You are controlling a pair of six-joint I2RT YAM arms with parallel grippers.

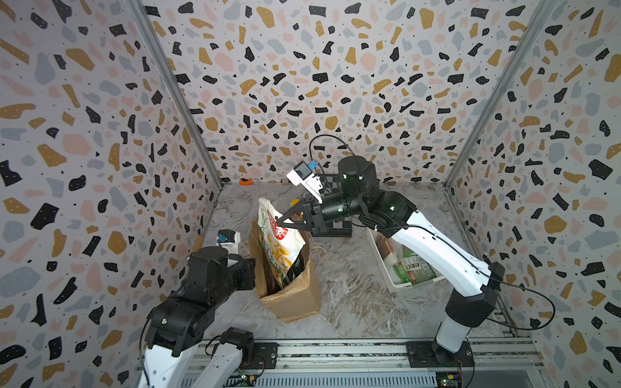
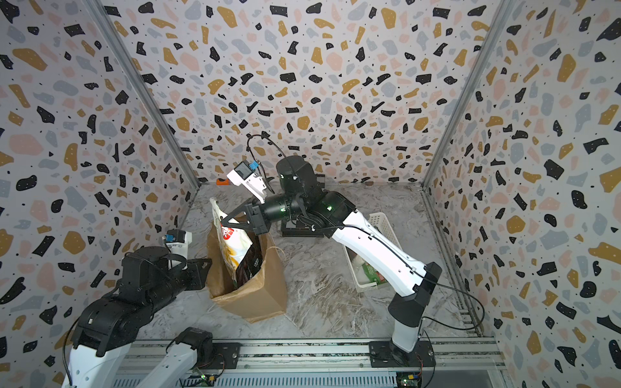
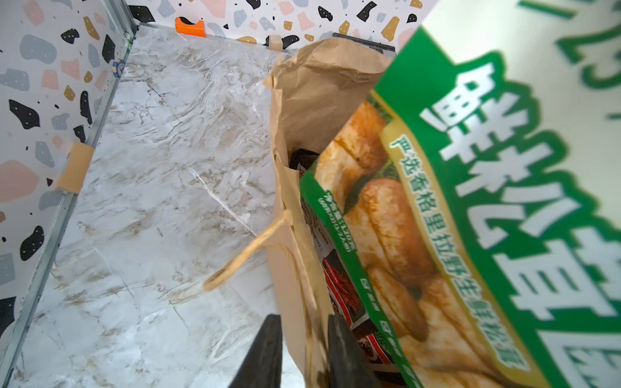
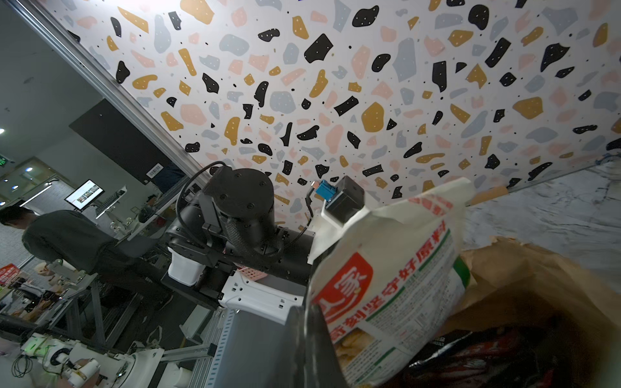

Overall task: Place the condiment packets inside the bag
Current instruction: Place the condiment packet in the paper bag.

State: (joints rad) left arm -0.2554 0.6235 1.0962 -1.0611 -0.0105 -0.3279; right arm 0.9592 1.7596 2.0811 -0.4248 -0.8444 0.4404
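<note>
**Bag** (image 1: 292, 299) (image 2: 258, 299): brown paper, creased. Stands upright and open-mouthed on the marble table (image 1: 353, 295), a little toward 9 o'clock from the table's middle in both top views. Carries a twisted paper handle (image 3: 245, 255) that hangs outside one wall.

**Green and cream packet** (image 1: 279, 242) (image 2: 232, 242): glossy, with a red logo, green lettering and a food photo. Stands on end in the bag's mouth, with the lower part inside and the upper part well clear of the rim, leaning toward 11 o'clock.

**Red and black packet** (image 3: 339, 292) (image 4: 470, 356): lies deeper inside the bag, beneath the green and cream packet and mostly covered by it.

**Right gripper** (image 1: 278, 221) (image 2: 223, 221): reaches in from the bag's 2 o'clock side, above the rim. Clamped tight on the green and cream packet's upper part, at the red logo.

**Left gripper** (image 3: 304, 352): sits at the bag's 9 o'clock side. Straddles that wall near the rim, with one jaw outside the paper and one inside. Cannot tell whether it pinches the paper or merely brackets it.

**Basket** (image 1: 383, 265) (image 2: 381, 221): white, perforated. Sits at 3 o'clock from the bag, well apart from it and partly under the right arm. Holds further packets (image 1: 415, 268), one of them printed green.
</note>
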